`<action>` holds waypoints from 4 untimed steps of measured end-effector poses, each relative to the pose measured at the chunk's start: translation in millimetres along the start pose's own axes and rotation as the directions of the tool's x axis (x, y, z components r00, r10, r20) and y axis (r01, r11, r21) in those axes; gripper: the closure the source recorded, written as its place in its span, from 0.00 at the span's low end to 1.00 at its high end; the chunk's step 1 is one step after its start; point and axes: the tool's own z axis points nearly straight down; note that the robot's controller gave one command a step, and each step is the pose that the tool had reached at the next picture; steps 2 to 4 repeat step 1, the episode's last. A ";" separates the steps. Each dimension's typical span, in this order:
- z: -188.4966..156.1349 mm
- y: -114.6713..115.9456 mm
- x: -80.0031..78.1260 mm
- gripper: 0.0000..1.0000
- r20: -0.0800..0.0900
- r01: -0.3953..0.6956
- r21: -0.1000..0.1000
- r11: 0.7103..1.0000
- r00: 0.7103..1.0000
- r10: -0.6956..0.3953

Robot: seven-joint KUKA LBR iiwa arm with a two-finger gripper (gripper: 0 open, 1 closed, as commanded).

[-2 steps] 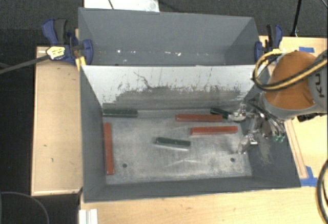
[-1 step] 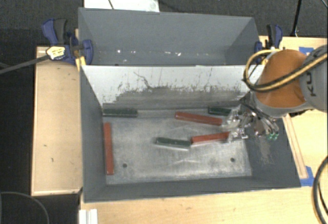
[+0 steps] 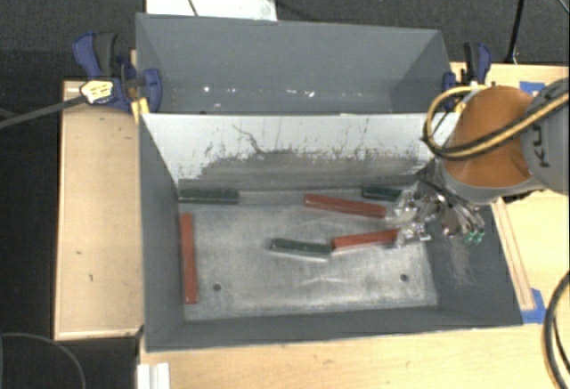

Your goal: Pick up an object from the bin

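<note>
My gripper (image 3: 411, 222) is low at the right side of the bin, its metal fingers close to the floor. A red-brown stick (image 3: 363, 241) lies right at the fingertips, its right end touching or between them; I cannot tell which. Another red-brown stick (image 3: 346, 206) lies slanted just behind it. A short dark green stick (image 3: 381, 192) rests near the back wall beside the gripper. A dark green stick (image 3: 299, 247) lies to the left of the red-brown one.
A long red-brown stick (image 3: 189, 258) lies along the left wall. A dark green stick (image 3: 207, 195) sits at the back left corner. The arm with its orange cover and cables hangs over the bin's right rim.
</note>
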 end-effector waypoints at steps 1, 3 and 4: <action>-182.0 -27.7 18.2 1.00 0.006 -0.007 0.003 1.000 1.000 0.007; -182.0 -27.7 18.2 1.00 0.006 -0.007 0.003 1.000 1.000 0.007; -182.0 -27.7 18.2 1.00 0.006 -0.007 0.003 1.000 1.000 0.007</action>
